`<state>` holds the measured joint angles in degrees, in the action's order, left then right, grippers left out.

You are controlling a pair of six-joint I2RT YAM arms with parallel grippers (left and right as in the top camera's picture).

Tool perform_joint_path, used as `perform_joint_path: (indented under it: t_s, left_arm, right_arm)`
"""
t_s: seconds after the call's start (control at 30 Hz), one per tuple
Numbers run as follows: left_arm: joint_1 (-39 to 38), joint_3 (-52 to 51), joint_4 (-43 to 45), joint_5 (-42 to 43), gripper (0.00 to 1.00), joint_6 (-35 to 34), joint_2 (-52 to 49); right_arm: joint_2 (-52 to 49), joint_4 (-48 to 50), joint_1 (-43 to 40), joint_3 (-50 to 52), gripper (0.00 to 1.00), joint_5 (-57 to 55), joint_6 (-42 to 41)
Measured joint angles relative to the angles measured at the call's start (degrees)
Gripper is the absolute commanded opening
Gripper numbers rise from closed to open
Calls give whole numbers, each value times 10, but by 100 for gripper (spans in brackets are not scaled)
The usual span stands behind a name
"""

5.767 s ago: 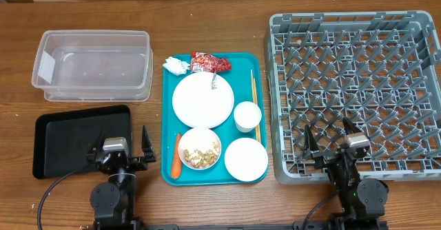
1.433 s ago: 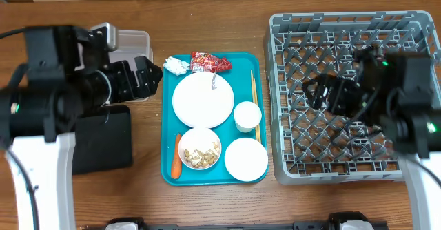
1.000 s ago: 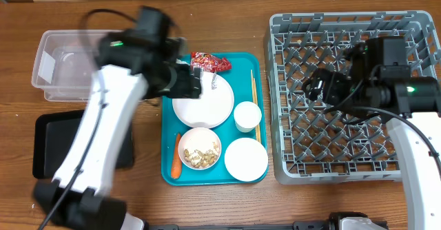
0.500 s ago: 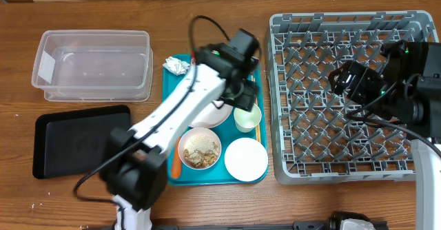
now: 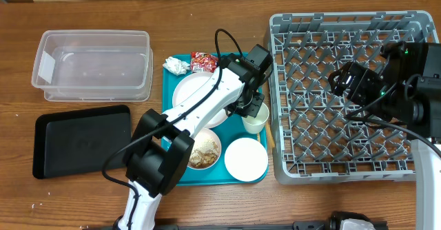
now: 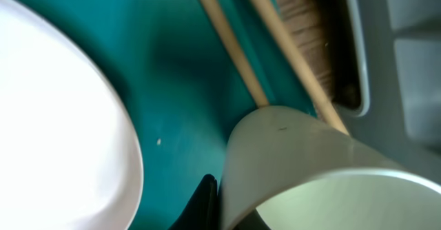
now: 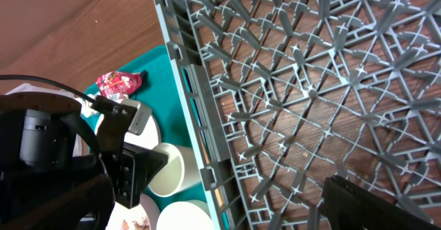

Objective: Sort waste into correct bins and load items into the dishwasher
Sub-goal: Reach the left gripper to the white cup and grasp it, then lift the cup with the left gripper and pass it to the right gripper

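The left arm reaches across the teal tray (image 5: 168, 92) to its 3 o'clock edge, where the left pincer (image 5: 251, 109) sits at the small cup (image 5: 256, 122). In the left wrist view one dark finger (image 6: 204, 201) lies against the outside of the cup's wall. The cup is gripped. The cup overlaps the two chopsticks (image 6: 231, 51), which run along the tray's edge next to the dish rack (image 5: 344, 20).

The large plate (image 5: 196, 92) lies at 9 o'clock from the cup, partly under the arm. The bowl of nut scraps (image 5: 205, 149) is at 7 o'clock from the cup and the empty bowl (image 5: 246, 159) at 6 o'clock, both on the tray. At the tray's 12 o'clock end the tissue (image 5: 177, 66) and the red wrapper (image 5: 203, 61) lie side by side, the tissue at the corner.

The rack stands on the desk (image 5: 207, 9) just beside the tray, at its 3 o'clock. The right pincer (image 5: 344, 84) hangs over the rack's grid, well apart from the cup. Its wrist view shows two dark fingers (image 7: 365, 202), parted wide.

The clear tub (image 5: 93, 65) sits at 10 o'clock on the desk, with the black tray (image 5: 83, 140) at 8 o'clock, near it.
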<state>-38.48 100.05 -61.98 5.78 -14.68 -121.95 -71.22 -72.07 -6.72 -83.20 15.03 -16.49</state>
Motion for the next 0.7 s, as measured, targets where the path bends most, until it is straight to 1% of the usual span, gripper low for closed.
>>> perform_joint_path:
  t_s: [0.1,0.4,0.53,0.6,0.7]
  left_arm:
    - [4,29,-50,0,4,0,-1]
    - [47,235,-217,-1,4,1,-2]
    - [76,294,-274,0,4,2,-2]
    - [92,313,-295,18,4,14,-2]
    - [120,336,-299,104,4,65,-2]
  right_arm:
    - [0,0,0,0,100,0,0]
    - [0,-16,0,0,100,0,0]
    - [0,-29,0,0,100,0,0]
    - [0,-34,0,0,100,0,0]
    - [0,-28,0,0,100,17,8]
